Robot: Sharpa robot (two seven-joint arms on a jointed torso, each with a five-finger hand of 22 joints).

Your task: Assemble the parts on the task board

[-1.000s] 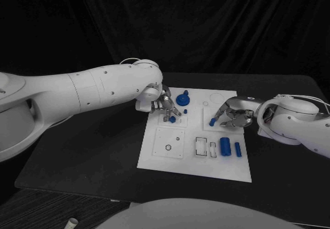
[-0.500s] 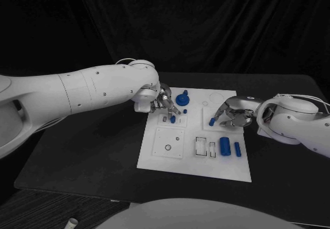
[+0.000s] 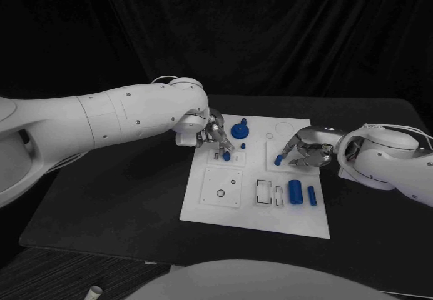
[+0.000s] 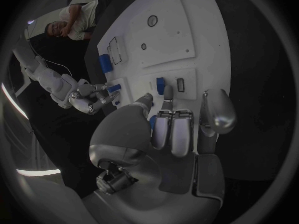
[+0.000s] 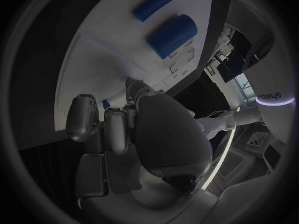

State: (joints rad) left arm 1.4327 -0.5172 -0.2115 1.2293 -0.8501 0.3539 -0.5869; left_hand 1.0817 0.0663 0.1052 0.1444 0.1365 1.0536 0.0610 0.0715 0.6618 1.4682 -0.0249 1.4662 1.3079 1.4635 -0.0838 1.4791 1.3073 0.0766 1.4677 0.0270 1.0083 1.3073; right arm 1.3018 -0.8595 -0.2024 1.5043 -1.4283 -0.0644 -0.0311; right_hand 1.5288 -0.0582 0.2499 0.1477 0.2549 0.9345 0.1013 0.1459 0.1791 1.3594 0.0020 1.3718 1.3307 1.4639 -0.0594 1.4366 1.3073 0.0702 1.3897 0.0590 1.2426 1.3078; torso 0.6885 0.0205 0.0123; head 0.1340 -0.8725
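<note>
Counting six blue parts on the board (image 3: 216, 209): left hand (image 3: 214, 134) pinches a peg (image 3: 226, 155), right hand (image 3: 305, 152) grips another (image 3: 279, 160), two cylinders (image 3: 295, 190) lie loose.

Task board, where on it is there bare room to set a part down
The task board's near strip along the front edge is bare. Crowded: the far half, where the left hand and right hand work beside the blue knob.
</note>
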